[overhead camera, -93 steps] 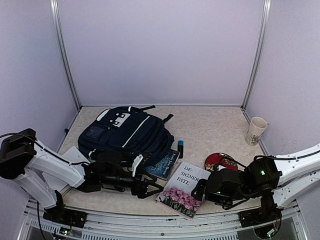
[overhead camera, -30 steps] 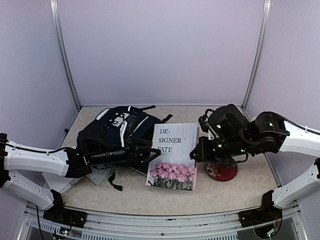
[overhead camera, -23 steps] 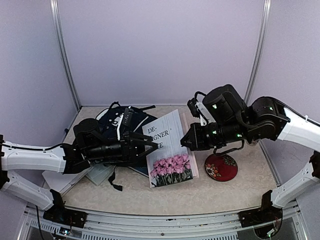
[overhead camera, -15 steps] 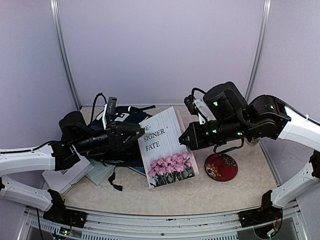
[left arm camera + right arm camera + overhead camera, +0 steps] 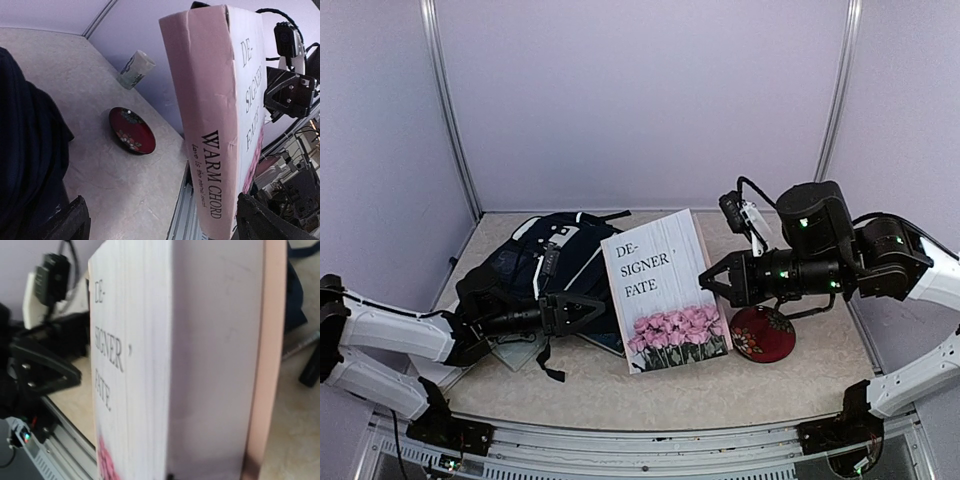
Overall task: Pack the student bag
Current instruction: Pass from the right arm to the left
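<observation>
Nearest you, above the table (image 5: 770, 400), your right gripper holds the book (image 5: 665, 290), titled "DESIGNER FATE" with pink roses along the foot of its cover. It hangs in the air over the middle of the surface with the cover facing you, leaning back a little. Its lower edge is clear of the table.

Your left gripper (image 5: 592, 312) is raised just left of the book, jaws spread as wide as they go and holding nothing. From the left wrist camera, the left gripper (image 5: 160, 222) has the book's (image 5: 215, 125) pink spine, lettered "WARM CHORD", rising ahead of the gap. You cannot tell whether the finger on that side touches it.

Your right gripper (image 5: 720, 280) sits at the book's right edge, about halfway up, pinched tight on that edge. The right wrist camera is filled by the book (image 5: 200, 365), page block and cover. Its own fingers are out of sight there.

The red dish (image 5: 760, 335) lies flat just right of the book, beneath the right arm.

The student bag (image 5: 555, 255) lies left of the book and behind it, white patch and stripe facing up, its right side hidden by the cover.

Farthest off, the mug (image 5: 136, 70) stands beyond the dish, well right of the book, close to the wall.
</observation>
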`<action>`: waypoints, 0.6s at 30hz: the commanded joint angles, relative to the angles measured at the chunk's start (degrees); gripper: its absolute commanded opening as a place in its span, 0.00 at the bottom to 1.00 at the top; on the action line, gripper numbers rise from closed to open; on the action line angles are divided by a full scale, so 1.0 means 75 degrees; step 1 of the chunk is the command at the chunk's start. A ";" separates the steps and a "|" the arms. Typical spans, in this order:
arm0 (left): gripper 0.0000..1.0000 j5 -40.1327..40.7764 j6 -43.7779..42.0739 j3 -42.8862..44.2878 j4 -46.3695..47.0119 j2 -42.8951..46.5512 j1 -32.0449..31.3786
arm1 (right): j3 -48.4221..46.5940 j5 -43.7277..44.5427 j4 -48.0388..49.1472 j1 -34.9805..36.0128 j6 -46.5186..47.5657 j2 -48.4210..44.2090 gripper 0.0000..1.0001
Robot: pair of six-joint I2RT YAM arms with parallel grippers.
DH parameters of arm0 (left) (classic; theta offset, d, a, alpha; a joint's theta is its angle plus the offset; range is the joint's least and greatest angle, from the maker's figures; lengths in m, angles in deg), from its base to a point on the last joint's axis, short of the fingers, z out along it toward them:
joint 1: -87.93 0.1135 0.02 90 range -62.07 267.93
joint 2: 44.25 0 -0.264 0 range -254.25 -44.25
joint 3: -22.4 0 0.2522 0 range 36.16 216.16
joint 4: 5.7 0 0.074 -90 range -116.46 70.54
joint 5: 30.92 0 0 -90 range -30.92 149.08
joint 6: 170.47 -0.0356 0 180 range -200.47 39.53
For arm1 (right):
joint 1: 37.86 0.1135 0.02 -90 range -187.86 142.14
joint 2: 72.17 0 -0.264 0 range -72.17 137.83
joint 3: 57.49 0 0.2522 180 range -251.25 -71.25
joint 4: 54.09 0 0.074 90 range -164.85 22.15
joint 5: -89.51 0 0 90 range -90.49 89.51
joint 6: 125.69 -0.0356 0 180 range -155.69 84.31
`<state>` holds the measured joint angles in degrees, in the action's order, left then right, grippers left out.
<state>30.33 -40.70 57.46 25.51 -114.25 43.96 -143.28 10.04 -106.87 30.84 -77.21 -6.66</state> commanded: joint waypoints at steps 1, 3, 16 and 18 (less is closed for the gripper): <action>0.99 -0.1099 0.0966 0.0085 0.3546 -0.1301 -0.0277 | 0.0172 -0.0190 0.0754 -0.0055 0.0295 -0.0047 0.00; 0.99 -0.1417 0.1461 0.0211 0.4817 -0.1884 -0.0523 | 0.0071 -0.0204 0.0770 -0.0055 0.0365 -0.0003 0.00; 0.63 -0.1681 0.1213 0.1033 0.5090 -0.2433 -0.0909 | -0.0025 -0.0695 0.1173 -0.0090 0.0696 0.0209 0.00; 0.45 -0.1575 0.0991 0.0943 0.4829 -0.2124 -0.0900 | 0.0019 -0.0829 0.1234 -0.0102 0.0788 0.0181 0.00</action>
<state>19.92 -30.75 63.80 60.96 -133.68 37.51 -142.73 6.65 -101.24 30.56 -73.74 -5.37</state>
